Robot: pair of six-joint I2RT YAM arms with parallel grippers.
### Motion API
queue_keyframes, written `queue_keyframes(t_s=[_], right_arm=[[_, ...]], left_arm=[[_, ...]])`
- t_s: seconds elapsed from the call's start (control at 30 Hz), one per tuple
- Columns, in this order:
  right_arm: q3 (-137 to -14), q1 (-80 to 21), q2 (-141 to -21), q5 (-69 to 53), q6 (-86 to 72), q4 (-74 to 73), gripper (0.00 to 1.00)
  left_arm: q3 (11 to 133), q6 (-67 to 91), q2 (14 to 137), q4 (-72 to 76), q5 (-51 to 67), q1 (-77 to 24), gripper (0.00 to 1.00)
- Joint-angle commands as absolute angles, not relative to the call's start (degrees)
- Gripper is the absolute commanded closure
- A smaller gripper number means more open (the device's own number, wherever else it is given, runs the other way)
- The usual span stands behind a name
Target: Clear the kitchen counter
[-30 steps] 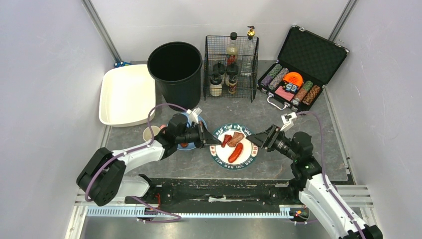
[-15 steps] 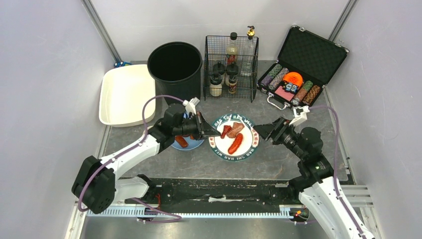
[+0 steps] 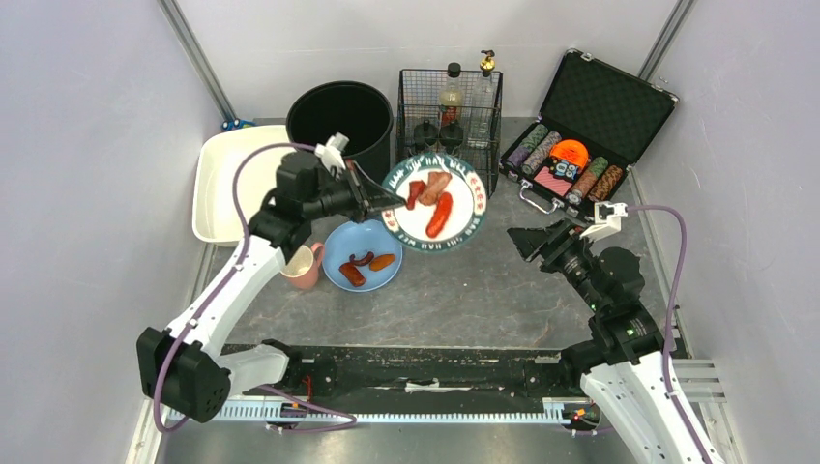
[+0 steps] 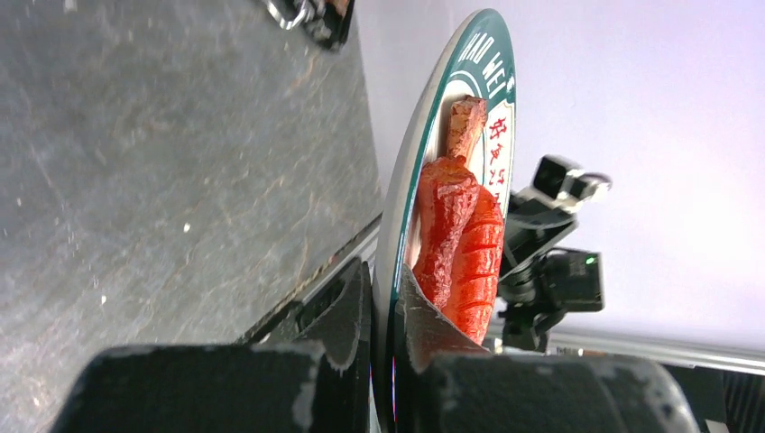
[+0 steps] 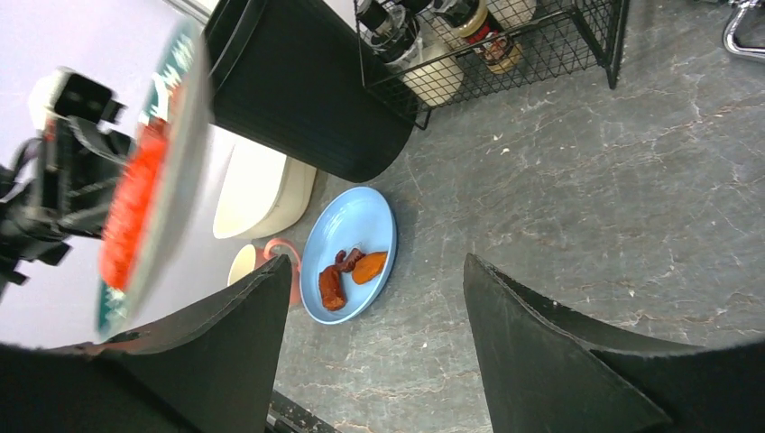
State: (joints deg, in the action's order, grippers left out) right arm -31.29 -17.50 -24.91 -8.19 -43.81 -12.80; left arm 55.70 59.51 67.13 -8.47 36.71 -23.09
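- Kitchen counter [image 3: 541,290]: the dark grey top under everything; by my judgement it is far from cleared, since several things stand on it.
- Black bin [image 3: 338,111]: at the far side, next to the white tray [image 3: 232,184]; probably the place for the food.
- Chip case [image 3: 580,145]: open, far right, on the counter.
- Wire basket [image 3: 450,126]: far middle, with bottles inside.
- Green-rimmed plate [image 3: 433,203]: lifted off the counter and tilted near the bin, with sausages on it.
- Blue plate [image 3: 363,256]: on the counter with food pieces, left to do.
- Pink cup [image 3: 305,266]: just beside the blue plate, left to do.
- Left gripper [image 3: 387,203]: clamped on the rim of the green-rimmed plate.
- Right gripper [image 3: 522,240]: jaws wide, empty, over the right side of the counter.
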Motion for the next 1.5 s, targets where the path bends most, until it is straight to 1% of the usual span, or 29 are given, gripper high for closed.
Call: queue_keyframes(t_s=[0.0, 0.2, 0.5, 0.9, 1.0, 1.23, 1.47], right_arm=[[-31.65, -17.44, -24.61, -5.73, -43.7, -12.03, 0.28], [-31.42, -17.49, -25.69, -6.19, -42.98, -11.09, 0.29], [-30.4, -17.49, -26.79, -8.33, -42.01, -9.58, 0.29], [-31.38, -17.43, -28.39, -11.09, -39.6, -9.58, 0.3], [-31.46, -17.47, -28.63, -11.7, -39.04, -9.65, 0.3], [-31.46, -17.47, -29.1, -12.8, -38.23, -9.58, 0.3], [-31.16, -17.49, -28.26, -13.22, -37.7, -9.67, 0.3]], left_arm=[[65.71, 62.17, 67.61, -9.84, 40.47, -18.67, 0.98], [72.42, 64.37, 70.61, -10.53, 38.88, -12.68, 0.98], [82.6, 64.36, 77.37, -13.6, 35.6, -7.82, 0.98], [88.89, 63.78, 82.85, -17.05, 28.83, -0.14, 0.98], [91.58, 61.87, 83.78, -19.98, 26.77, 2.8, 0.98], [98.17, 54.89, 84.93, -28.01, 19.81, 4.8, 0.98], [99.87, 49.56, 86.27, -30.92, 15.27, 5.27, 0.98]])
